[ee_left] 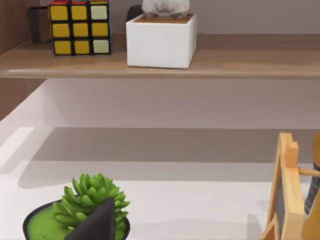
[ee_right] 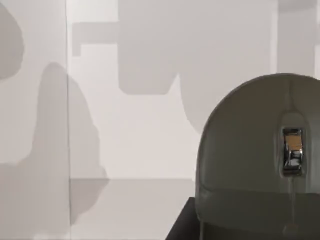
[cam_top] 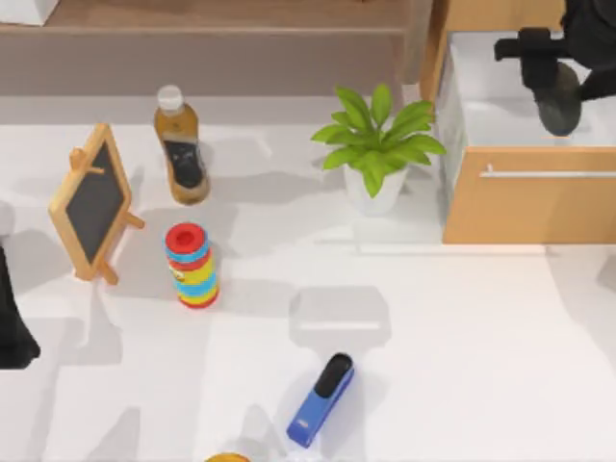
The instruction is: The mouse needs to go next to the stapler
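Mouse: a dark grey, smooth, rounded computer mouse (ee_right: 255, 155) is seen close up, its domed end turned toward 12 o'clock.
Scroll wheel: a small metallic wheel (ee_right: 292, 150) is set in a slot on the mouse's midline, with a thin seam running on from it toward 6 o'clock.
Dark part: a black edge (ee_right: 181, 231) is seen at 7 o'clock of the mouse, touching its outline; what it belongs to cannot be told.
Surface: a white surface (ee_right: 125, 130) lies behind the mouse, crossed by soft grey shadows.
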Tool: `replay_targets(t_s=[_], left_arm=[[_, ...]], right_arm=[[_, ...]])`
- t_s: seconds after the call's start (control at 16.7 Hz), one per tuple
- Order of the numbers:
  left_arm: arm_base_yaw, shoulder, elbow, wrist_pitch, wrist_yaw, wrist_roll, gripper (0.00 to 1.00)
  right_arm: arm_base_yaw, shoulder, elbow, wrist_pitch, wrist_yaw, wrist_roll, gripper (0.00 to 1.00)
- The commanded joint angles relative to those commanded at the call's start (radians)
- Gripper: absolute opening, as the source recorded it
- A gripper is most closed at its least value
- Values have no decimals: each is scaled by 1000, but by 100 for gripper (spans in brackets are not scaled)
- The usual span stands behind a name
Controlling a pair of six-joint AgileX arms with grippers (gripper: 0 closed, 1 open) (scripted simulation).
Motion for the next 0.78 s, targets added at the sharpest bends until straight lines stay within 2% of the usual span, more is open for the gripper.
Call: replay_targets(t_s=[0.48,0.78], left_arm=[[0,0,0,0,0,0,100],[0,0,0,0,0,0,100]], right_arm=[[213,-327,-277,66,104,225,0],[368,-431,-485,126,71,378,0]])
